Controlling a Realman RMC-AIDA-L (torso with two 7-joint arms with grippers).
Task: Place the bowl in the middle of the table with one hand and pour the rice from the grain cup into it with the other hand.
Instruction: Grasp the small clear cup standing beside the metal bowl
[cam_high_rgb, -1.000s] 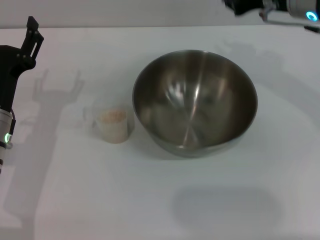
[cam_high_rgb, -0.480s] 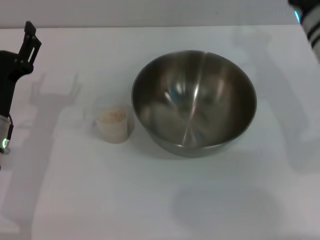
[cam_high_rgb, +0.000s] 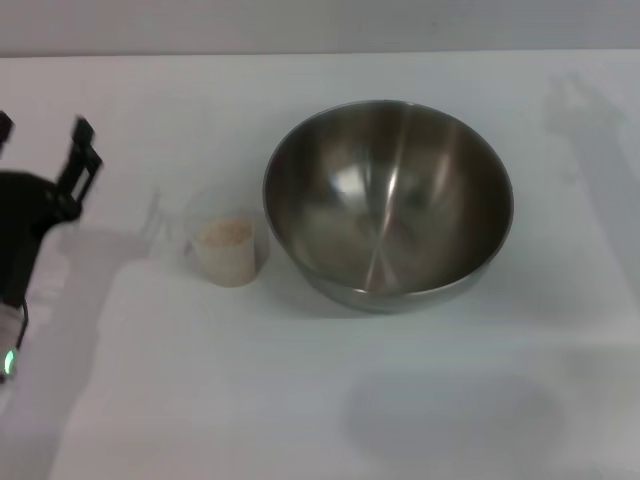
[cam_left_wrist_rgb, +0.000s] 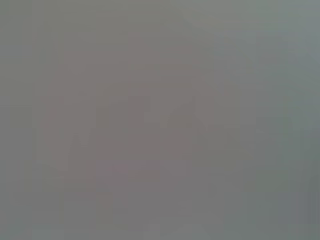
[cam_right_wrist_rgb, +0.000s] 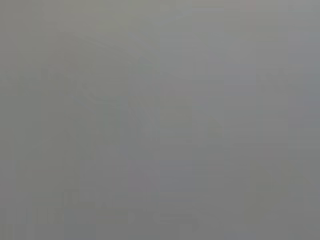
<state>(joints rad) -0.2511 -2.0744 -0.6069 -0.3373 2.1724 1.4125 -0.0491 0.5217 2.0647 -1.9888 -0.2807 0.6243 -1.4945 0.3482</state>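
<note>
The large steel bowl (cam_high_rgb: 388, 205) stands upright and empty in the middle of the white table (cam_high_rgb: 320, 400). The small clear grain cup (cam_high_rgb: 227, 248) stands just left of it, holding pale rice (cam_high_rgb: 224, 232). My left gripper (cam_high_rgb: 42, 138) is at the left edge of the head view, open and empty, well left of the cup and apart from it. My right gripper is out of view. Both wrist views show only a plain grey blur.
The table's far edge (cam_high_rgb: 320, 53) runs along the top of the head view. Shadows of the arms lie on the table at the left and at the far right.
The right arm has left the view at the upper right. The left gripper has moved nearer and lower, and both its fingers now show. Bowl and cup have not moved.
</note>
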